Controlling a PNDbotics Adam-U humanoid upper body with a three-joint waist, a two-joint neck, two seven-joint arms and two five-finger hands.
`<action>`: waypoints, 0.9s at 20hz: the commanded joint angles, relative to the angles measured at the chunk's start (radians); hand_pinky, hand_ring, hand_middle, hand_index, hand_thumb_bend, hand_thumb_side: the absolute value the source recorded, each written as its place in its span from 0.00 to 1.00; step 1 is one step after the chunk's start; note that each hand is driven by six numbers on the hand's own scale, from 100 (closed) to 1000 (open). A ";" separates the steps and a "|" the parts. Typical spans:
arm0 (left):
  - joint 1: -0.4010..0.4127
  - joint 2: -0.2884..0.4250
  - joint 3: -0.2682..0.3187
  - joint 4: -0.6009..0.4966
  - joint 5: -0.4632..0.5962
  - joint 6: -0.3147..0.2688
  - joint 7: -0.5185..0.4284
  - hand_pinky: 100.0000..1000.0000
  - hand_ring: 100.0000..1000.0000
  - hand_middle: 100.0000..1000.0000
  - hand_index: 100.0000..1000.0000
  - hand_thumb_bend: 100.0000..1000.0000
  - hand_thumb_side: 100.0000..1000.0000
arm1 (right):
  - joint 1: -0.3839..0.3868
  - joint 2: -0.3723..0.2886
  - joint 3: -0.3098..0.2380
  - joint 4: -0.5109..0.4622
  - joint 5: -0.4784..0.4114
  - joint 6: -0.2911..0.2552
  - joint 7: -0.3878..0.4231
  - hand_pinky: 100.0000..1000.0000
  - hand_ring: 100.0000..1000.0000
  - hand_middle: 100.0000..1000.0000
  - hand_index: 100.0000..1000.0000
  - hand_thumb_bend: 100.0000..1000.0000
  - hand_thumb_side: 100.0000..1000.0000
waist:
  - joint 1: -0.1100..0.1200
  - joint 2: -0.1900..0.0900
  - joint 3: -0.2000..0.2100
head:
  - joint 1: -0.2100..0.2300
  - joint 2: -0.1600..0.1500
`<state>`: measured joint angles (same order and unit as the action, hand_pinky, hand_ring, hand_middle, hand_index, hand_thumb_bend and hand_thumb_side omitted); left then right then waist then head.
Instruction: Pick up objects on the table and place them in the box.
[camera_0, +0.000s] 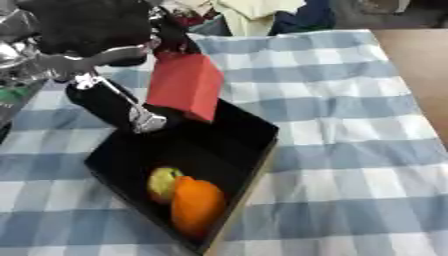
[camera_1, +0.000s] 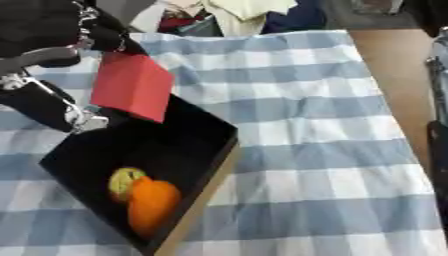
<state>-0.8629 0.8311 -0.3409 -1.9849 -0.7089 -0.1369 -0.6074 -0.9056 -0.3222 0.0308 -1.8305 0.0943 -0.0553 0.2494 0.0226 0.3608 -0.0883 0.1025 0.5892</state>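
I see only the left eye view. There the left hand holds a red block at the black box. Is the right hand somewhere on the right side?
Observer: I cannot say. The right eye view shows a grey and dark shape along its right edge, but I cannot tell what it is.
Operator: Does the cloth end before that shape?
Observer: Yes, at the far part. The checked cloth ends first, and a strip of bare brown table lies between them.

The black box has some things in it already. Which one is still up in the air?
The red block. The left hand holds it above the black box. The orange fruit and the yellow-green fruit already lie inside.
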 joint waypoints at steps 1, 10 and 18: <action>-0.006 0.006 -0.028 -0.015 -0.037 -0.044 0.019 0.50 0.51 0.32 0.67 0.00 0.21 | -0.011 -0.008 -0.010 -0.023 0.002 0.003 0.000 0.93 0.86 0.75 0.87 0.00 1.00 | 0.000 -0.027 -0.001 | 0.000 -0.004; 0.062 0.001 -0.086 -0.015 -0.079 -0.041 0.011 0.48 0.50 0.33 0.66 0.00 0.27 | -0.011 -0.007 -0.012 -0.028 -0.004 0.003 0.000 0.94 0.86 0.75 0.87 0.00 1.00 | -0.003 -0.022 -0.005 | 0.002 -0.004; 0.111 -0.024 -0.140 -0.015 -0.111 0.015 -0.042 0.47 0.51 0.35 0.65 0.00 0.35 | -0.011 -0.003 -0.015 -0.030 -0.004 0.005 0.000 0.94 0.86 0.75 0.87 0.00 1.00 | -0.003 -0.017 -0.013 | 0.007 -0.006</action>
<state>-0.7438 0.7987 -0.4815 -1.9850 -0.8105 -0.1309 -0.6409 -0.9054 -0.3194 0.0248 -1.8398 0.0940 -0.0522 0.2502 0.0194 0.3633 -0.1005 0.1060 0.5889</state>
